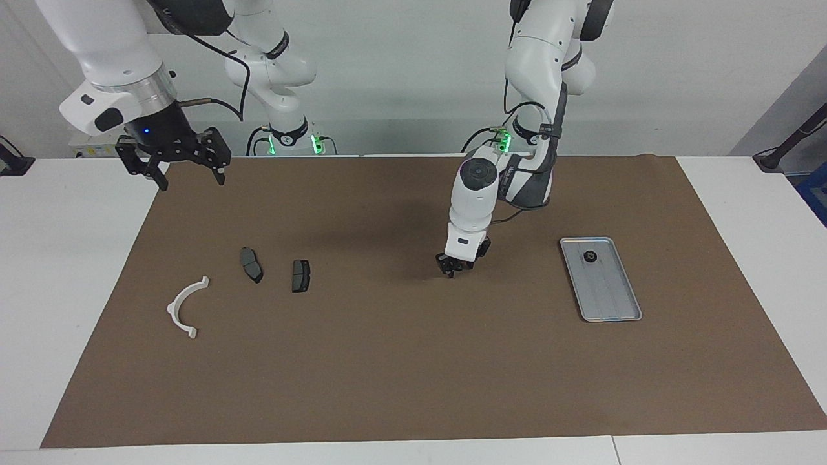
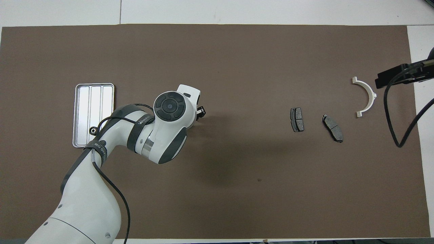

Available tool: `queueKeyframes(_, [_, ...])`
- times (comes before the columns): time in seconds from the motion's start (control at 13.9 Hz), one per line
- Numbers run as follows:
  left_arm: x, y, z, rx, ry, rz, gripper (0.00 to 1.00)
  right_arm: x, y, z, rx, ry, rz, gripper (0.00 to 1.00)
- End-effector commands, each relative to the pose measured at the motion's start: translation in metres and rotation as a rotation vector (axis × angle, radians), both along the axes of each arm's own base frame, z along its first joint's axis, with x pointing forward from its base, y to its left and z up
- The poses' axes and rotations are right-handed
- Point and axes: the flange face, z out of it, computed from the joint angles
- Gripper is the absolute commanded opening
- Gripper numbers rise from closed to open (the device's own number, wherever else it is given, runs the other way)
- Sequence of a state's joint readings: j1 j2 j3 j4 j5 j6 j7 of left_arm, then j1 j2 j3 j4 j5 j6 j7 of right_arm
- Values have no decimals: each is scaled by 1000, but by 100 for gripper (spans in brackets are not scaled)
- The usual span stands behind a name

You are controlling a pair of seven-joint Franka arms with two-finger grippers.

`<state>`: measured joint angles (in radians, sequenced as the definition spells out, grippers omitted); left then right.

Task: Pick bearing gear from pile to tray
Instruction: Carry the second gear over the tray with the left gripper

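Observation:
The silver tray (image 1: 610,297) lies on the brown mat toward the left arm's end; it also shows in the overhead view (image 2: 95,101). One small black round piece (image 1: 590,256) lies in the tray's end nearer the robots, also seen from above (image 2: 92,130). My left gripper (image 1: 454,268) points down, low over the bare mat between the tray and the pile; any piece under it is hidden. The pile, toward the right arm's end, holds a white arc bracket (image 1: 186,307) and two dark plates (image 1: 251,264) (image 1: 300,275). My right gripper (image 1: 188,173) is moving, open, raised over the mat's side.
The brown mat (image 1: 413,374) covers most of the white table. In the overhead view the arc bracket (image 2: 365,96) and the plates (image 2: 297,119) (image 2: 333,127) lie close to each other. The right arm's cable (image 2: 393,118) hangs over the mat's edge.

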<state>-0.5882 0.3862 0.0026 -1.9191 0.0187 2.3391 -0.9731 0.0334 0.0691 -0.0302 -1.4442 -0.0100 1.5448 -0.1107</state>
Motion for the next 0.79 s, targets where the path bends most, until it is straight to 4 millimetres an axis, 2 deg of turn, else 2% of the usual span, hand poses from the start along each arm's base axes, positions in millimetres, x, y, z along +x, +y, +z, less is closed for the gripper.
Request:
queueKeyframes(0.0, [-4, 1, -7, 11, -17, 20, 50, -23, -1, -19, 26, 2, 18, 100])
queueKeyframes(0.14, [-4, 1, -7, 10, -17, 24, 49, -29, -4, -24, 27, 16, 9, 100])
queueKeyframes(0.29, [-5, 1, -8, 12, -15, 24, 48, -26, -10, -22, 27, 11, 1, 100])
queueKeyframes(0.57, [-12, 4, -15, 14, -10, 21, 29, -34, -12, -17, 28, 40, -6, 100])
queueKeyframes(0.72, [-14, 6, -17, 24, 3, 17, 24, -39, -11, -13, 28, 41, -7, 100])
